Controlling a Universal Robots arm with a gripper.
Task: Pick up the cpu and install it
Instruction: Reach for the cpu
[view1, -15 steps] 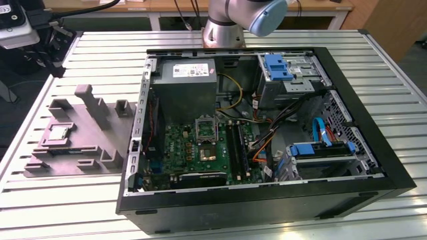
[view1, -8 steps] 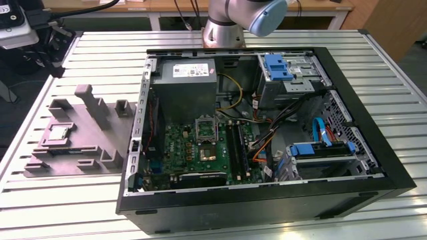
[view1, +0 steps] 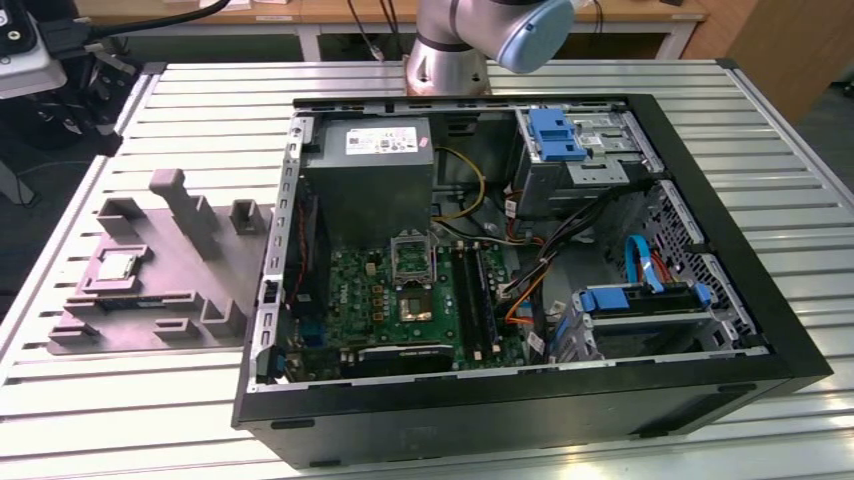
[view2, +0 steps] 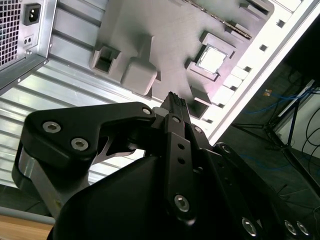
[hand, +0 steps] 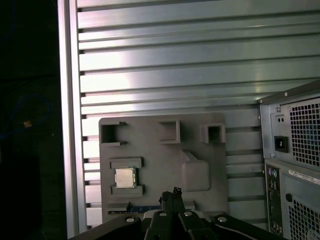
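In the exterior view the grey holder block (view1: 180, 285) lies on the slatted table (view1: 134, 400), at nine o'clock from the open computer case (view1: 534, 405). The cpu (view1: 118, 265) rests flat in a square pocket toward the block's nine o'clock side, silver top up, untouched by me. In the first wrist view my claw (hand: 172, 192) is pinched fully closed with nothing between its fingers. It hangs over the block's edge, near the cpu but apart from it. Inside the case the green motherboard (view1: 400, 315) lies flat, with its socket (view1: 411, 258) near the board's middle. The grey power supply (view1: 380, 175) sits at the case's eleven o'clock, and blue drive cages (view1: 558, 135) stand at one and four o'clock. My arm's base (view1: 461, 45) stands at twelve o'clock, beyond the case.
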